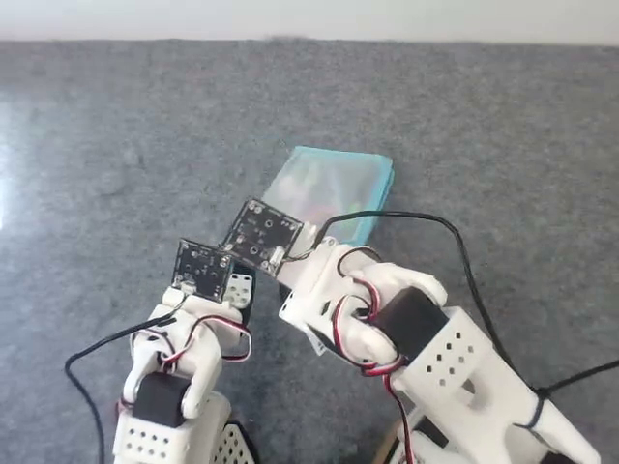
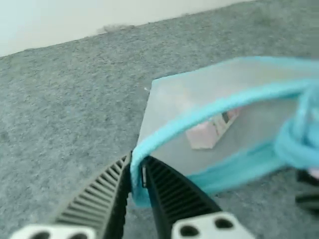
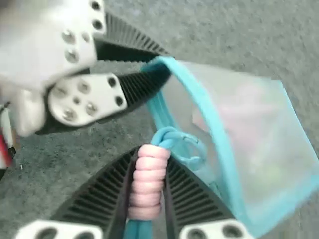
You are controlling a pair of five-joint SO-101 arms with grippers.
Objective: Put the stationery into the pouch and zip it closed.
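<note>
A translucent pouch (image 1: 334,186) with a teal zip edge lies on the grey table just beyond both arms. In the left wrist view my left gripper (image 2: 137,168) is shut on the near corner of the pouch (image 2: 224,99), right at the zip edge. A pale pink item (image 2: 209,132) shows through the wall of the pouch. My right gripper (image 3: 149,158) is shut on the pink coiled zip pull (image 3: 147,184), which hangs from a teal cord loop (image 3: 175,142) on the zip. The right wrist view also shows the left gripper (image 3: 152,74) pinching the pouch (image 3: 254,139) corner.
Grey felt-like table surface (image 1: 116,145) spreads wide around the pouch, ending at a white wall (image 1: 309,17) at the far edge. Black cables (image 1: 435,227) trail from both arms near the front edge.
</note>
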